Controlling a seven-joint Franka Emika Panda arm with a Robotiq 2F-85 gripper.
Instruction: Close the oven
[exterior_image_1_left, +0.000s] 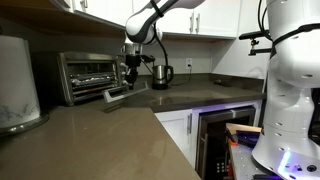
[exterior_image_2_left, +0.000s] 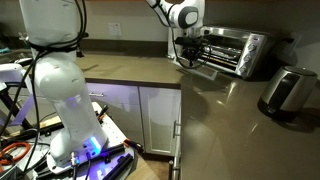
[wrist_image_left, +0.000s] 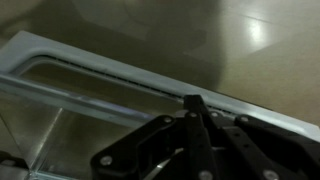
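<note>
The small silver toaster oven (exterior_image_1_left: 88, 72) stands on the counter against the back wall, and it shows in both exterior views (exterior_image_2_left: 238, 50). Its glass door (exterior_image_1_left: 118, 95) hangs open, dropped forward near level (exterior_image_2_left: 205, 68). My gripper (exterior_image_1_left: 130, 78) is at the door's front edge (exterior_image_2_left: 186, 58). In the wrist view the door's metal frame (wrist_image_left: 100, 55) and bar handle (wrist_image_left: 80, 98) fill the frame. The black fingers (wrist_image_left: 192, 102) meet at a point just over the door's edge, shut with nothing between them.
A kettle (exterior_image_1_left: 162, 74) stands on the counter just beyond the gripper. A white paper roll on a holder sits on the counter's other end (exterior_image_1_left: 15, 92). A dark under-counter appliance (exterior_image_1_left: 225, 140) and the white robot base (exterior_image_2_left: 60, 90) are by the counter's front.
</note>
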